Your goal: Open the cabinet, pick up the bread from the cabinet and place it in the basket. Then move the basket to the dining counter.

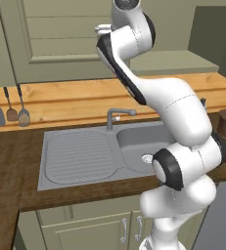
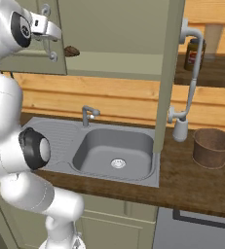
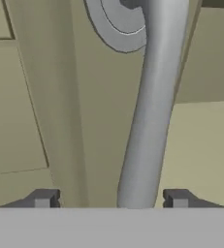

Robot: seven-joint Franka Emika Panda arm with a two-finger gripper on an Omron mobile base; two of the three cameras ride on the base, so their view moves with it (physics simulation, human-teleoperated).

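Gripper (image 3: 111, 198) spread around the left door handle (image 3: 150, 111), not yet clamped; risks slipping off if pulled too early.

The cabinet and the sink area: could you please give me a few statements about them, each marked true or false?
1. The gripper has one fingertip on each side of a silver door handle, with gaps left. True.
2. The basket stands in the sink. False: it stands on the worktop beside the sink.
3. One cabinet door stands open, seen edge-on in the right base view. True.
4. The bread lies in the basket. False: it lies inside the cabinet, and the basket looks empty.
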